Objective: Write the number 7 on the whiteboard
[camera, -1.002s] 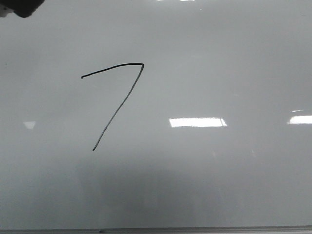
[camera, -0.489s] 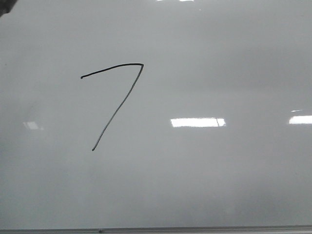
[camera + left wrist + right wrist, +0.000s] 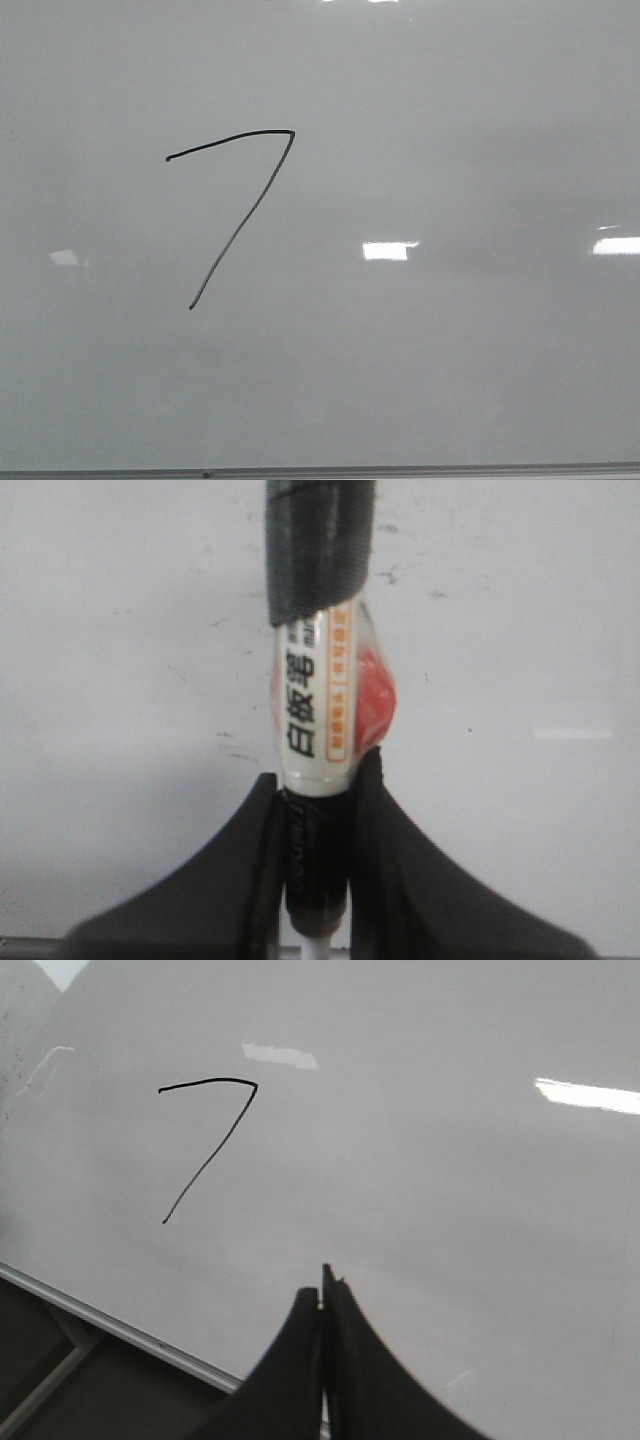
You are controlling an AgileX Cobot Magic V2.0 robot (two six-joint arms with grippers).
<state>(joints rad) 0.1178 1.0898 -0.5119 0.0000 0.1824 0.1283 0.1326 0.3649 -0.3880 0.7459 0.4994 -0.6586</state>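
A thin black number 7 (image 3: 240, 205) is drawn on the glossy whiteboard (image 3: 450, 380), left of centre in the front view; it also shows as the number 7 (image 3: 210, 1140) on the whiteboard (image 3: 450, 1210) in the right wrist view. No gripper appears in the front view. My left gripper (image 3: 318, 810) is shut on a whiteboard marker (image 3: 318, 710) with a white printed barrel and a dark wrapped far end, held over a pale scuffed surface. My right gripper (image 3: 322, 1295) is shut with nothing in it, hovering over the board to the lower right of the 7.
The board's thin grey frame edge (image 3: 320, 471) runs along the near side, and the frame edge (image 3: 110, 1325) borders a dark area in the right wrist view. Bright light reflections (image 3: 390, 250) lie on the board.
The dark shape at the front view's top left corner has withdrawn out of view. The central reflection has shrunk. The 7 is unchanged.
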